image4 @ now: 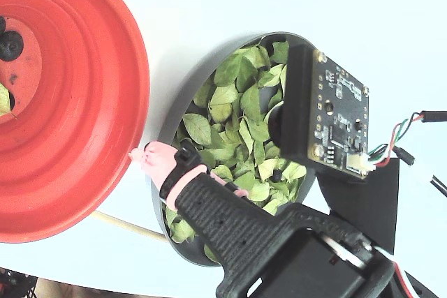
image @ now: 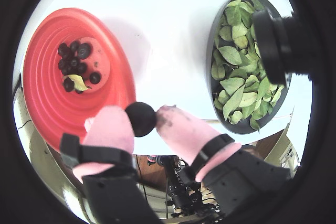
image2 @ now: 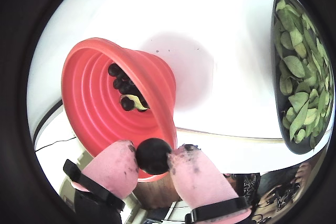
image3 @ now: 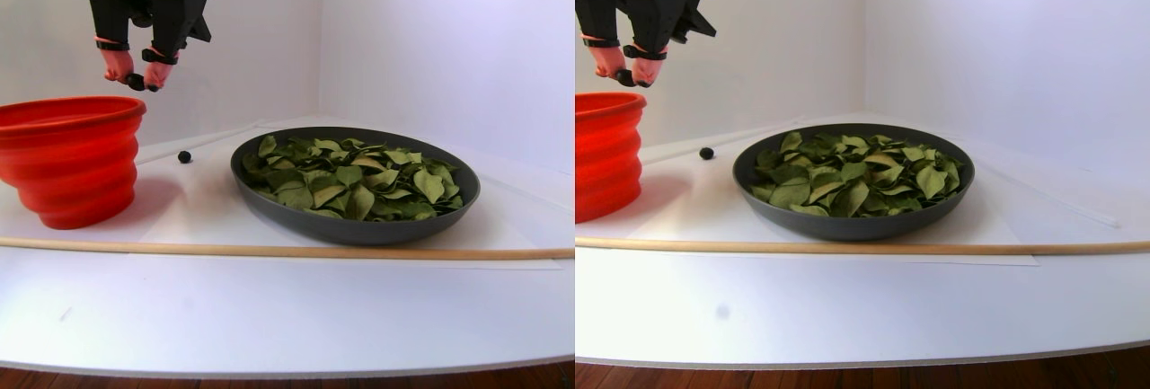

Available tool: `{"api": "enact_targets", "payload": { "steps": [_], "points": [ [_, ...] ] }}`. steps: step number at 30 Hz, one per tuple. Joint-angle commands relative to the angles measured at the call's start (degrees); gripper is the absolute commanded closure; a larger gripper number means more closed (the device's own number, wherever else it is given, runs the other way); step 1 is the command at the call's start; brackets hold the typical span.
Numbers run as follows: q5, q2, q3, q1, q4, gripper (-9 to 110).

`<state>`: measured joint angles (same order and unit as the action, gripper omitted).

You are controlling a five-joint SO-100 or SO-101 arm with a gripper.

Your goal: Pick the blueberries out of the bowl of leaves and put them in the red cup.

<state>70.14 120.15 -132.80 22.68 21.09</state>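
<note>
One blueberry (image: 140, 119) pinched aloft, others in red cup (image: 42, 108), leaves (image: 239, 61) filling bowl (image3: 355, 227), perhaps berry-free.

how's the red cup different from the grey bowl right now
The red cup is tall with stepped, ribbed walls; the grey bowl is low, wide and smooth-rimmed. The red cup holds a cluster of blueberries plus one stray leaf; the grey bowl is filled with green leaves, no berries showing. The gripper carries a blueberry nearer the cup. Both are round, open-topped and upright on the white table.

Legible text, labels, brands, numbers, signs: none were found in any view. The circuit board (image4: 336, 113) mounted on the arm bore markings too small and blurred to be read.
</note>
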Motion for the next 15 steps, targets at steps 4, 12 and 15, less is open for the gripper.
{"api": "enact_targets", "payload": {
  "steps": [4,12,15],
  "points": [
    [-1.5,2.5,3.5,2.4,-2.2,90],
    [-4.3,2.5,2.8,4.6,-2.9,89],
    [-5.1,2.5,2.5,5.2,-3.3,89]
  ]
}}
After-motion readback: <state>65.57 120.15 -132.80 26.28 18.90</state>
